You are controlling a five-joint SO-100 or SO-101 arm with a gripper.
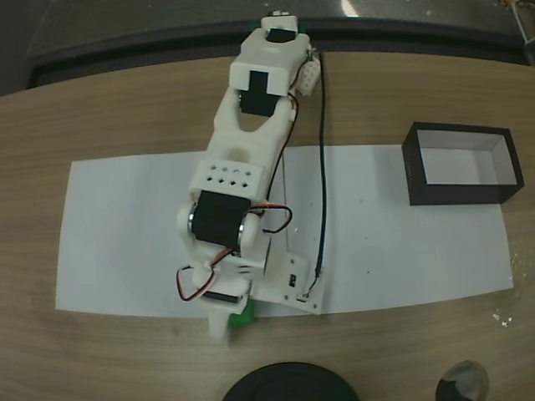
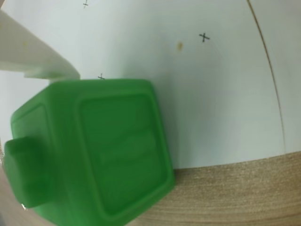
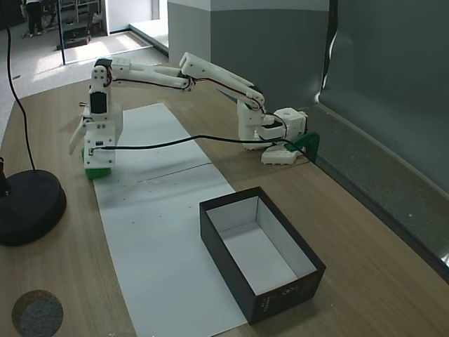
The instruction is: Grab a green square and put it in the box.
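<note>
The green square (image 1: 244, 313) sits at the near edge of the white paper, right at my gripper (image 1: 227, 319). In the wrist view the green square (image 2: 94, 155) is large and close, partly on paper and partly on wood, with a white finger (image 2: 33, 56) just beyond its top left corner. In another fixed view my gripper (image 3: 85, 157) stands low over the green square (image 3: 98, 170), one jaw splayed out to the left, so it is open. The box (image 1: 460, 163) with black walls and white inside stands apart at the right; the box (image 3: 259, 249) is empty.
A white paper sheet (image 1: 401, 234) covers the middle of the wooden table. A black round base (image 3: 24, 207) and a dark disc (image 3: 38, 312) lie near the gripper's side. A black cable (image 1: 322, 167) runs along the arm.
</note>
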